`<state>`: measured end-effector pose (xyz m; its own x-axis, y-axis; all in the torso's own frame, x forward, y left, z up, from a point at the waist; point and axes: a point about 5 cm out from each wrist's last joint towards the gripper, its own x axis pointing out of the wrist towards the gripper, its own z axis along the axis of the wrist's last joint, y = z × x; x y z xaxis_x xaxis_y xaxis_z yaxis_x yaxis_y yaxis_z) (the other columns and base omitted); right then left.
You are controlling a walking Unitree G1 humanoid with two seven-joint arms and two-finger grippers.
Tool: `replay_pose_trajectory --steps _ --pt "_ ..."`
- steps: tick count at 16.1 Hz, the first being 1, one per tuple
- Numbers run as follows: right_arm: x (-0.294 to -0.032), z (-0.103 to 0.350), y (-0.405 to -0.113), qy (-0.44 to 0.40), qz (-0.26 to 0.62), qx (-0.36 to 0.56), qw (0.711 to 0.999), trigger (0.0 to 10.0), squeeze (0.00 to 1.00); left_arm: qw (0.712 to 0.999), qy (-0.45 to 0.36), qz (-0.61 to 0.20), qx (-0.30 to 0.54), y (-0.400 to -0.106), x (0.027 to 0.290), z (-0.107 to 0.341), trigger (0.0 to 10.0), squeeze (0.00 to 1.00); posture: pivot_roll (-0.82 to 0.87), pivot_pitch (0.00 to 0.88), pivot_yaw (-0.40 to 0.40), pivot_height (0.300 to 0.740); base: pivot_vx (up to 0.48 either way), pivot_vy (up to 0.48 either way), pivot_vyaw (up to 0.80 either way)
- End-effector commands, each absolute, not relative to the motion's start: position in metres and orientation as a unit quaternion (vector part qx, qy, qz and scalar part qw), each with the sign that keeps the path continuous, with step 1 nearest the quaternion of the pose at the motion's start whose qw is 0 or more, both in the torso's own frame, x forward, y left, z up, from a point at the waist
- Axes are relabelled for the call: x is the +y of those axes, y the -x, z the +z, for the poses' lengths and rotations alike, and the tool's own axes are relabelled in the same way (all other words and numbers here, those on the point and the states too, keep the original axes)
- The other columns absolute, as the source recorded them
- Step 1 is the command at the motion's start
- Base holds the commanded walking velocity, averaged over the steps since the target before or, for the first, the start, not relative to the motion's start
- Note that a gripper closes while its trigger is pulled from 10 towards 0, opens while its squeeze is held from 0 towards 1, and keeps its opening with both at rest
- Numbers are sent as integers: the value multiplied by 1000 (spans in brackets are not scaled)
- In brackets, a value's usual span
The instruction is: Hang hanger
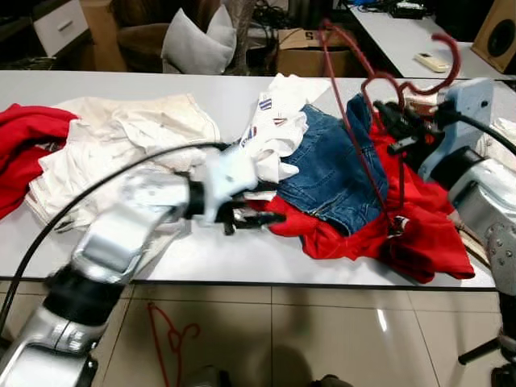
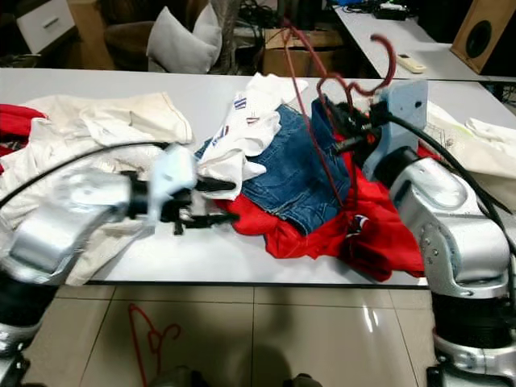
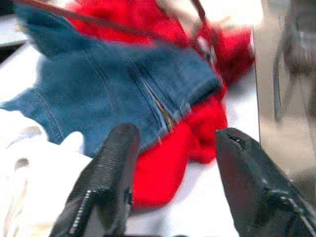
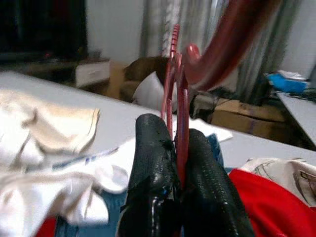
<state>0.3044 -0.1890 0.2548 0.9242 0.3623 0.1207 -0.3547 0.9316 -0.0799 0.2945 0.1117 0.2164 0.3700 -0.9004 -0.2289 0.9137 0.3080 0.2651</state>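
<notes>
Right now the dark red plastic clothes hanger [image 1: 367, 121] is pinched in the right gripper [image 1: 393, 118], above the clothes heap at the right end of the long white table [image 1: 161, 89]. The right wrist view shows both black fingers [image 4: 150, 163] pressed flat against the hanger's thin red stem, nothing loose. The hook curls up and toward the robot's right, past the gripper; the long axis runs down from the fingers, with one arm slanting toward the table's far edge and the other dropping to the crumpled red garment [image 1: 419, 234], its lower end near or touching the cloth. I can't tell which.

Left gripper [image 1: 250, 211] is spread wide and holding nothing, low over the table, fingers aimed at the blue denim piece [image 1: 326, 165] and the red cloth beyond it. So the right arm owns the hanger; the left is well apart from it.

Judgement: the hang depends on the hook's opening, which faces away from the gripper, so the wrist would have to carry it hook-first. No rail or rod visible to take it.

Counts:
- red hangers: two, one held, one thin red wire hanger [image 1: 171, 339] on the tiled floor under the table
- grippers: two
- red garments: two, the second a red cloth [image 1: 24, 145] at the far left
- denim: one
- white cloth heaps: three, the cream pile [image 1: 121, 133], the white printed shirt [image 1: 278, 121] and a cream cloth at the far right
</notes>
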Motion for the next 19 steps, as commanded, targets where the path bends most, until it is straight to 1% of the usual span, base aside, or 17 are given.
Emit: replay_pose_trajectory --steps 1,2,3,4,5,7,8,9,10,12,19 --pt "-182 263 -301 23 182 -86 979 10000 0 845 -145 -514 -18 -298 120 229 10000 1000 -70 0 -14 710 0 0 0" --pt "-175 261 -299 9 176 -91 980 10000 0 887 -122 -445 -31 -302 130 229 10000 1000 -67 0 -22 710 0 0 0" --pt "-173 259 -298 -3 170 -96 981 10000 0 901 -108 -418 -38 -302 134 229 10000 1000 -64 0 -29 710 0 0 0" --pt "-167 252 -295 -19 161 -96 982 10000 0 928 -76 -360 -53 -301 142 227 10000 259 -50 0 -45 710 0 0 0" --pt "-159 241 -291 -20 160 -87 983 10000 0 951 -69 -296 -56 -299 152 221 10000 0 -44 0 -49 710 0 0 0" --pt "-151 216 -283 -11 123 -67 990 10000 0 978 -44 -203 -26 -289 171 201 10000 0 -43 0 -37 710 0 0 0" --pt "-150 211 -278 -18 118 -67 991 10000 0 984 -37 -176 -17 -284 177 193 10000 0 -44 0 -32 710 0 0 0" --pt "-150 210 -275 -23 117 -67 991 10000 0 986 -33 -165 -13 -282 177 190 10000 0 -43 0 -30 710 0 0 0" --pt "-149 205 -270 -39 121 -61 990 10000 0 986 -30 -165 -5 -277 175 185 10000 0 -43 0 -30 710 0 0 0" --pt "-150 198 -265 -51 115 -54 991 10000 0 986 -25 -166 -3 -275 168 182 10000 0 -45 0 -26 710 0 377 0" --pt "-146 192 -261 -47 115 -46 991 10000 0 984 -32 -177 1 -278 155 182 10000 0 -62 0 -9 710 0 389 0"
